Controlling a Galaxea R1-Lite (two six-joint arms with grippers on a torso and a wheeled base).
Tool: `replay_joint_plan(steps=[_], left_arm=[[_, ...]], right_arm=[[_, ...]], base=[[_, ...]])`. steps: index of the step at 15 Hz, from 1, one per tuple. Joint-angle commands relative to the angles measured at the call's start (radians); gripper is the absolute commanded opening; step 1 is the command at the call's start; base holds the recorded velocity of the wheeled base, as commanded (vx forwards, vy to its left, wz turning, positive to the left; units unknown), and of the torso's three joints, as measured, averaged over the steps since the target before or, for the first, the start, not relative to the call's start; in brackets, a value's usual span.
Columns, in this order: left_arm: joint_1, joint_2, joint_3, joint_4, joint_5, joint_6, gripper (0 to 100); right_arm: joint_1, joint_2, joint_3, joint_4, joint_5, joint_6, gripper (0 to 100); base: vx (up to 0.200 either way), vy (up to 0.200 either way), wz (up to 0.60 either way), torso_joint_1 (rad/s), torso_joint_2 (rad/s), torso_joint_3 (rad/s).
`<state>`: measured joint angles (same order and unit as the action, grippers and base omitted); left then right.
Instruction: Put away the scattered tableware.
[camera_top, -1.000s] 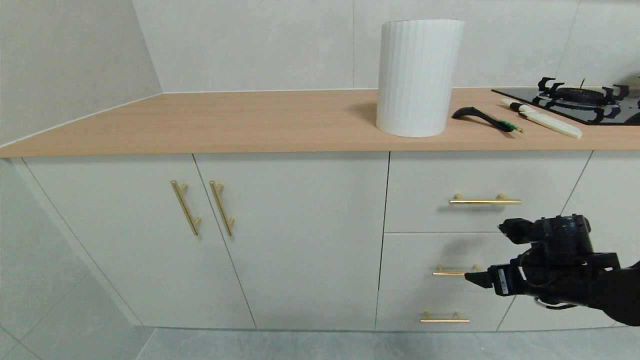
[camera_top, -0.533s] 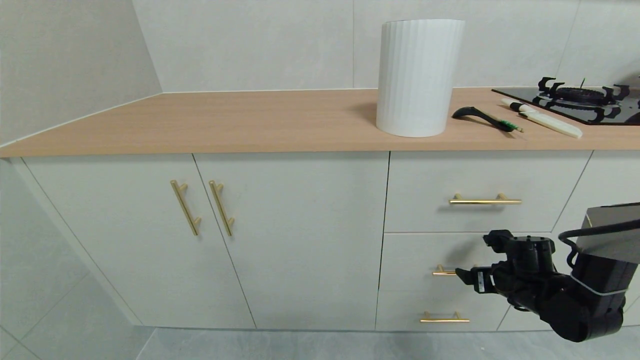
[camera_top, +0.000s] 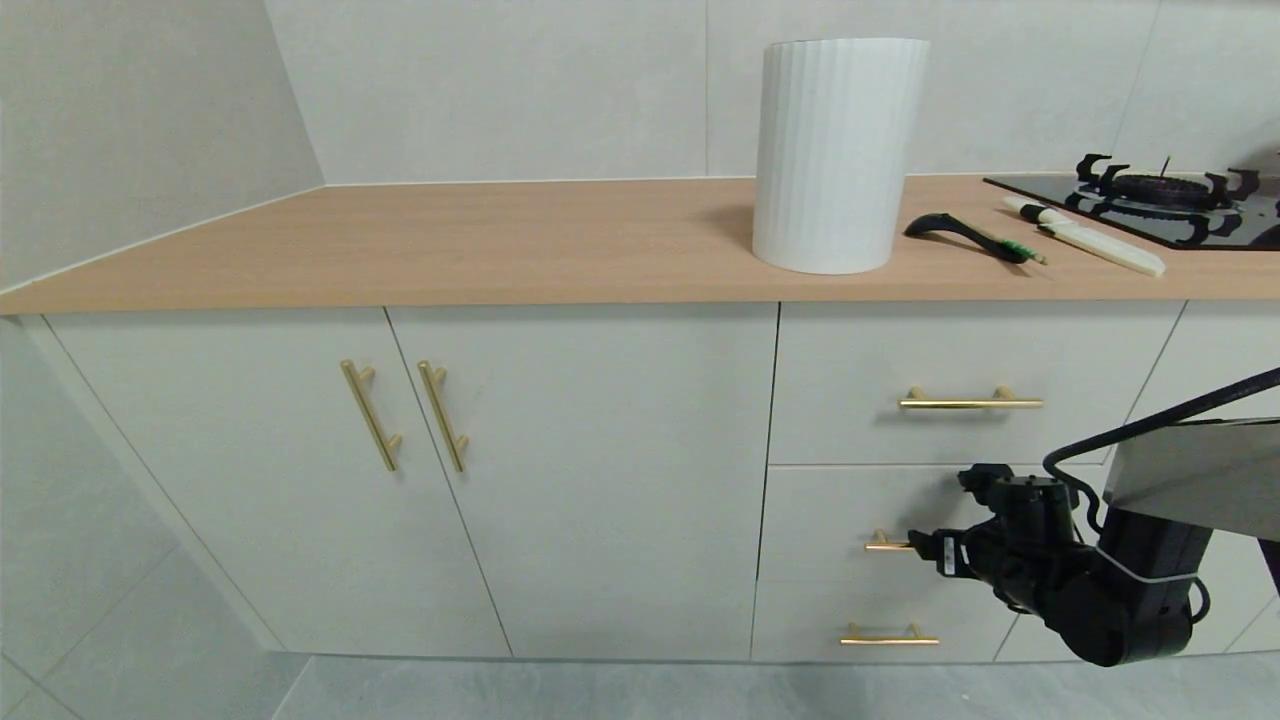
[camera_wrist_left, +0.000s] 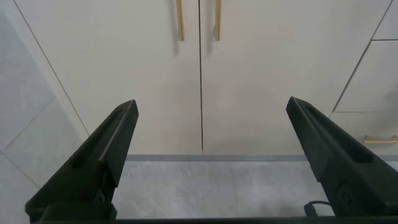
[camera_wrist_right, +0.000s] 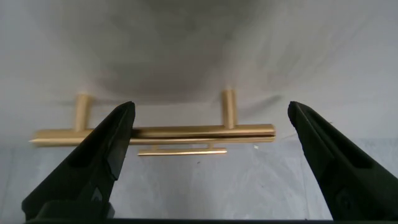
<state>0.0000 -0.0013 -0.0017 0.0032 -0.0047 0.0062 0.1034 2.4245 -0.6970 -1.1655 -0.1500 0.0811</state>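
The robot's right gripper (camera_top: 930, 548) hangs, jaws wide apart, just in front of the middle drawer handle (camera_wrist_right: 186, 131) on the cabinet's right side. The brass bar lies level and straight ahead of the jaws, its long axis running from one finger toward the other rather than across the gap. Closing on it would seem to call for a wrist roll, or for hooking a finger behind the bar. Whether anything touches yet cannot be told.

The scattered tableware, a black ladle (camera_top: 965, 235) and a white knife (camera_top: 1085, 240), lies on the wooden countertop (camera_top: 500, 240) between a ribbed white container (camera_top: 835, 155) and the stove (camera_top: 1160, 200), well above the right arm, which is the nearer one.

The left gripper (camera_wrist_left: 211, 109), jaws also apart, faces the double cabinet doors (camera_wrist_left: 249, 81) low down.

Against a second ago, the right gripper has slid in toward the drawer front, and its forearm now juts in above it.
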Motion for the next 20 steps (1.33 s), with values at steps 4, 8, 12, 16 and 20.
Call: replay_joint_plan(steps=[4, 8, 12, 16, 20], left_arm=[[0.0, 0.001, 0.0, 0.0, 0.0, 0.0, 100], [0.0, 0.001, 0.0, 0.0, 0.0, 0.0, 100], [0.0, 0.001, 0.0, 0.0, 0.0, 0.0, 100], [0.0, 0.001, 0.0, 0.0, 0.0, 0.0, 100], [0.0, 0.001, 0.0, 0.0, 0.0, 0.0, 100]], right_arm=[[-0.001, 0.031, 0.004, 0.007, 0.0, -0.006, 100], [-0.001, 0.031, 0.013, 0.009, 0.0, -0.007, 100], [-0.002, 0.022, 0.034, 0.009, 0.001, -0.027, 100], [0.001, -0.143, 0.142, 0.113, 0.035, -0.037, 100], [0.002, -0.458, 0.172, 0.443, 0.116, -0.038, 100]], base=[[0.0, 0.0, 0.0, 0.0, 0.0, 0.0], [0.0, 0.0, 0.0, 0.0, 0.0, 0.0], [0.0, 0.0, 0.0, 0.0, 0.0, 0.0], [0.0, 0.0, 0.0, 0.0, 0.0, 0.0], [0.0, 0.0, 0.0, 0.0, 0.0, 0.0]])
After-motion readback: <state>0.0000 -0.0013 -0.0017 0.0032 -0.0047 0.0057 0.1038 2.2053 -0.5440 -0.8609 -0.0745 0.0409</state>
